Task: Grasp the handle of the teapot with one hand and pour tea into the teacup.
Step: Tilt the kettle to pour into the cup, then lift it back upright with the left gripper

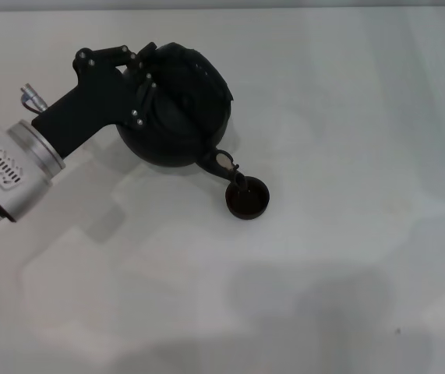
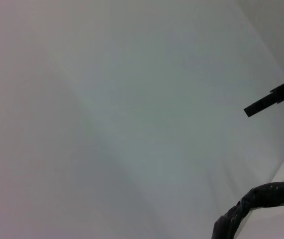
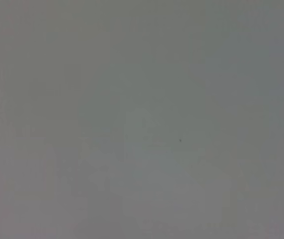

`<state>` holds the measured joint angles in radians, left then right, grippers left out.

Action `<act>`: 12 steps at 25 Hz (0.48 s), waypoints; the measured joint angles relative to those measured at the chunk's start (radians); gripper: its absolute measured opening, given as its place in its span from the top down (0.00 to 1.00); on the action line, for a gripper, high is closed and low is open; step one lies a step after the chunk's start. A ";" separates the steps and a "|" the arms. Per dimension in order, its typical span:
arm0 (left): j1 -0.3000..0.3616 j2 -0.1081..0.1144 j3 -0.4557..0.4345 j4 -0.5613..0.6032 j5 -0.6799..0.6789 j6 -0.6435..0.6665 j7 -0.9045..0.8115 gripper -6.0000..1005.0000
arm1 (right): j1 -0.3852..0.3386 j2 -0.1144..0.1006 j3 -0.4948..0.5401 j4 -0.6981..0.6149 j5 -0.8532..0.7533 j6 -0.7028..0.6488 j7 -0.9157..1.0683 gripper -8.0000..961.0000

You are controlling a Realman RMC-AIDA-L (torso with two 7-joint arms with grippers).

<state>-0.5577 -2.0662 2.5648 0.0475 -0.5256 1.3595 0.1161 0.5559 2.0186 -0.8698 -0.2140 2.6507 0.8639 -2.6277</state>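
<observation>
The left gripper (image 1: 146, 78) is holding the handle (image 1: 153, 74) at the top of the teapot (image 1: 177, 109), pinching it tight. The pot is tipping toward the right, and its spout is pointing down into the teacup (image 1: 248, 198), which is sitting on the white table (image 1: 347, 117) just beside it. The right gripper is not showing anywhere.
</observation>
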 joint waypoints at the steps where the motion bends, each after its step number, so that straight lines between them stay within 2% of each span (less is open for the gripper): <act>1: 0.000 0.000 0.000 0.000 0.000 0.000 0.010 0.88 | 0.000 0.000 -0.001 0.000 0.000 0.000 0.000 0.13; 12: -0.002 -0.006 0.000 0.011 0.010 0.005 0.093 0.89 | 0.005 0.003 -0.007 0.002 0.000 0.005 0.010 0.13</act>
<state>-0.5599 -2.0720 2.5648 0.0580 -0.5153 1.3643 0.2094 0.5613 2.0219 -0.8765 -0.2115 2.6506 0.8694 -2.6180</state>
